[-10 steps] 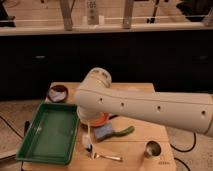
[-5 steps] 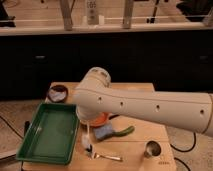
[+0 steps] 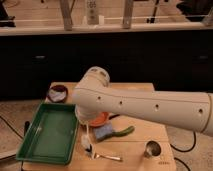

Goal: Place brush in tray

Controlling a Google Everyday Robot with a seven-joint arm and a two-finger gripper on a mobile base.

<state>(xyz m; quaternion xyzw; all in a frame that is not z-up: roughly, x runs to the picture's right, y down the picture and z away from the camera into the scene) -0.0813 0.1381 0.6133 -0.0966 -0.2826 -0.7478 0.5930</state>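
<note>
Brush point(image 3: 87, 137) is showing to you as a slim white stick, standing close to upright just outside the right rim of the dark-green tray point(image 3: 50, 131). Its lower end is sitting near the tines of the silver fork point(image 3: 106, 156) on the wooden table point(image 3: 142, 91). Its upper end is disappearing under the robot's big white arm point(image 3: 145, 106).

The gripper point(image 3: 82, 118) is sitting low under that arm, above the tray's right edge and beside the orange bowl point(image 3: 102, 119). The arm is covering most of it, so you are not getting a view of whether it is wide, narrow or clamped on the handle, and I cannot tell. Since the stick is standing rather than lying flat, I am judging that it is probably being carried, but that is a guess.

As for progress, you are looking at a task that is partly done at best. The brush is up off its resting place and right at the tray's edge, yet no part of it is lying inside, and nothing is showing on the tray floor. What is left, as I am reading it, is a short shift to your left over the rim, then a lowering and a release.

The blue pad with the green handle point(image 3: 112, 132), the metal cup point(image 3: 151, 148) and the small dark bowl point(image 3: 58, 93) are sitting well out of that path
</note>
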